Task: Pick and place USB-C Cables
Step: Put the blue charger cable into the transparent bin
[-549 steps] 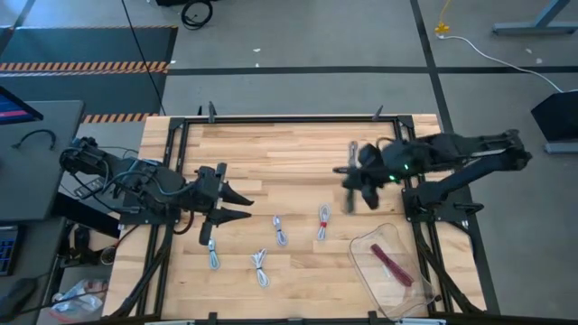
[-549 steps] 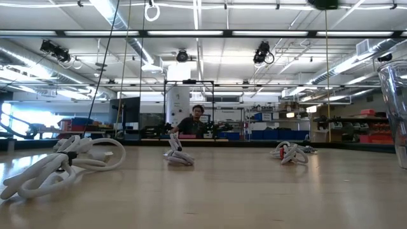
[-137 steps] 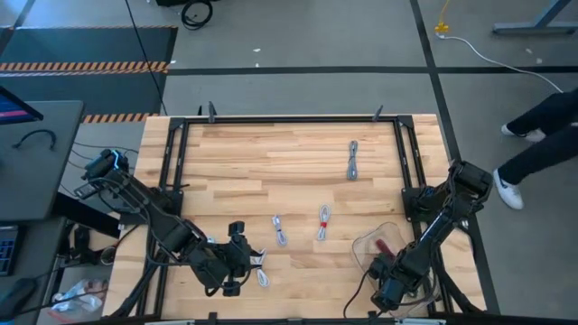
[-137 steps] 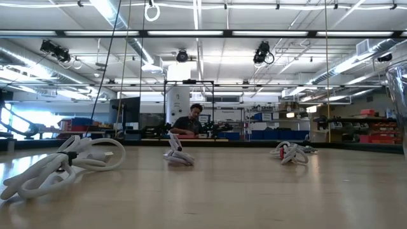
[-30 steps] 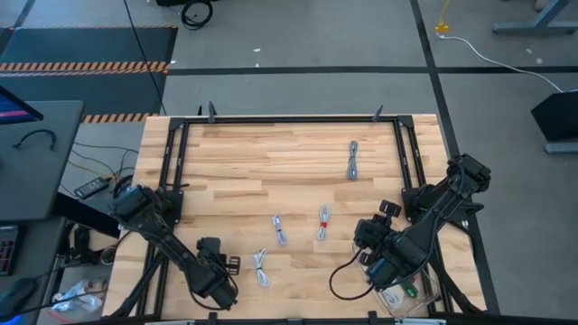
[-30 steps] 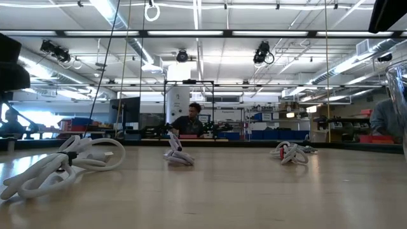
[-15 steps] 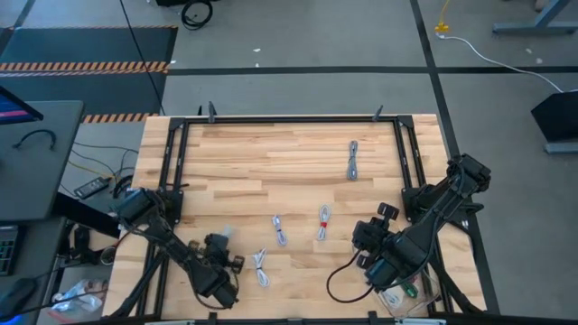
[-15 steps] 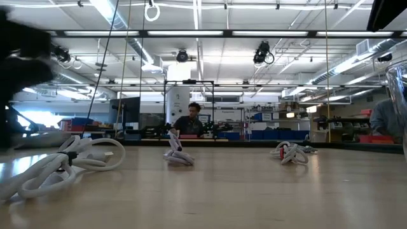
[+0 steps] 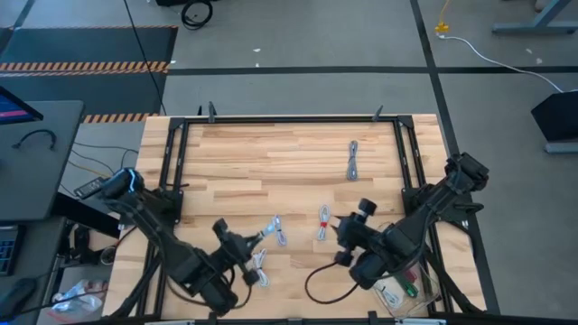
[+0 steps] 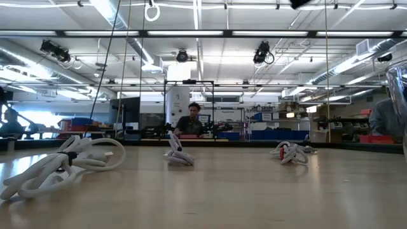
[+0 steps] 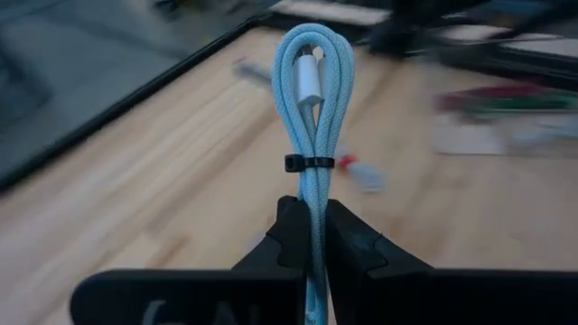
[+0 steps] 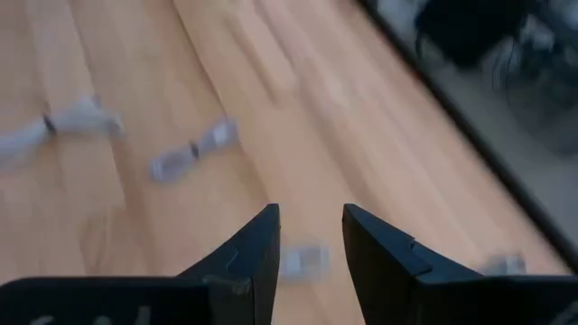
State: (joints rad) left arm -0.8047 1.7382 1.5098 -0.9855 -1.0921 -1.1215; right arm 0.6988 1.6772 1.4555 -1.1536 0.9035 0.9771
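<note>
In the high view, the left gripper (image 9: 256, 242) sat in the lower left of the frame, over the wooden surface (image 9: 271, 162). Its jaws were clamped tight on a pale blue cable bundle (image 11: 312, 108), which stood up between the fingers (image 11: 291, 236) in the left wrist view, a black tie around its middle. Just below the gripper lay a white cable bundle (image 9: 260, 271). To its right, near the lower centre, lay a grey cable bundle (image 9: 281, 233), and beside that a grey bundle with a red tie (image 9: 322, 222). Another grey cable bundle (image 9: 352, 161) lay alone in the upper right part of the surface, well apart from the others.

The right gripper (image 9: 349, 236) hung at the lower right of centre, just beside the red-tied bundle, its jaws partly open and holding nothing, as the right wrist view showed (image 12: 310, 242). At the lower right edge sat the clear plastic tray (image 9: 397, 291), mostly hidden under the right arm, with a cable bundle inside.
</note>
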